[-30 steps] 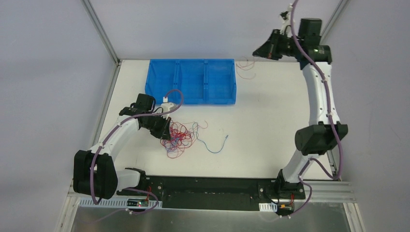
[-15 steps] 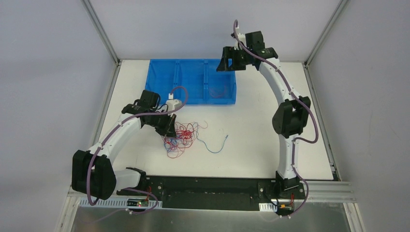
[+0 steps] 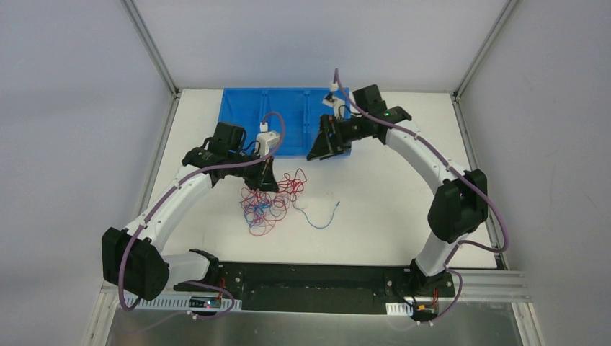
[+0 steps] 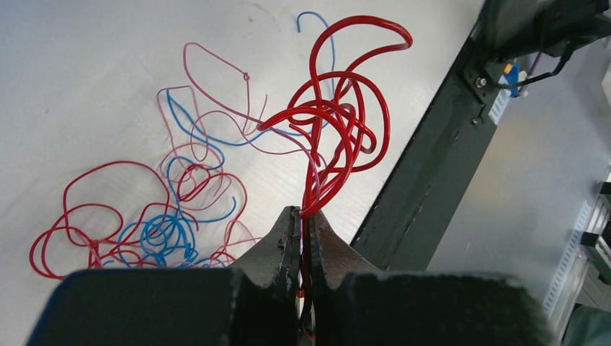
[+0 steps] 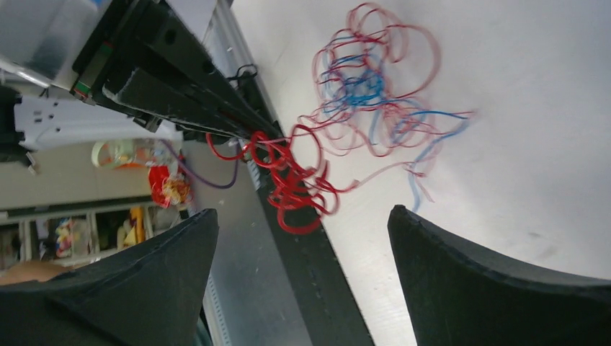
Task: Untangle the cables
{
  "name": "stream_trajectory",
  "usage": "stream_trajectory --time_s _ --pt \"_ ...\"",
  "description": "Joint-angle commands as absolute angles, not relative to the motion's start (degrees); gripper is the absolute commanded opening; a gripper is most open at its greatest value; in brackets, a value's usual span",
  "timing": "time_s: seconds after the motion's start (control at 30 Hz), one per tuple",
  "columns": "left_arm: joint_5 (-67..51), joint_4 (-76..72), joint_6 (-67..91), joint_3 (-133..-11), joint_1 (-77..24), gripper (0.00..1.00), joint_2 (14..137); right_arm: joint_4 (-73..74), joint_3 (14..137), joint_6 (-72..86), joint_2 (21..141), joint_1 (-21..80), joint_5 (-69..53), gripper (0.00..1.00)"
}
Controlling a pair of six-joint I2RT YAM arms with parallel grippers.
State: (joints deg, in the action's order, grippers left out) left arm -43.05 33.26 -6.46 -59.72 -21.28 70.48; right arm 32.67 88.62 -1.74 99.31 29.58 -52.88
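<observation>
surface (image 3: 403,187): white, matte, flat. Carries everything I'm working on.
bin (image 3: 288,115): blue plastic, rectangular, thin walls, three compartments. Sits at the far side of the surface.
cables (image 3: 266,205): hair-thin curly wires in one loose heap on the surface, just in front of the bin, on my left arm's side. Mostly glossy red, some blue knotted low in the heap, and a pale pinkish strand or two.
right fingers (image 3: 320,148): black, matte, wedge-shaped. Spread wide with nothing between them. They hang over the bin's near edge, close to the heap but apart from it.
left fingers (image 4: 301,216): black and pressed narrow, pinching a few red strands at the tips.
red loops (image 4: 339,115): stiff round coils fanning out from the left fingers' pinch, lifted above the heap.
blue strand (image 3: 326,220): single wavy wire lying flat, trailing off right of the heap.
</observation>
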Motion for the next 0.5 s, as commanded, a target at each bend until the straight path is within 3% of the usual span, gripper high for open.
stream_trajectory --time_s 0.0,0.07,0.1,0.17,0.27,0.47 --pt "-46.66 29.71 -1.49 -63.37 -21.88 0.00 69.73 27.95 87.08 0.46 97.80 34.20 -54.51 0.94" --pt "-47.15 29.24 -1.17 -64.07 -21.88 0.00 70.08 28.23 86.66 0.43 98.89 35.86 -53.43 0.96" --pt "-47.26 29.17 -1.06 -64.36 -21.90 0.00 70.26 28.23 86.34 0.44 99.42 36.30 -53.78 0.88" --pt "-46.93 29.17 -1.00 -64.41 -21.89 0.00 70.60 29.19 86.18 -1.04 99.95 36.64 -55.42 0.57" --pt "-44.35 30.17 -1.48 -63.32 -21.42 0.00 69.90 30.59 84.87 -3.44 97.22 35.95 -54.55 0.01" --pt "-40.27 37.48 -11.89 -55.94 -13.72 0.00 66.79 36.48 84.27 -6.99 90.59 27.05 -53.87 0.00"
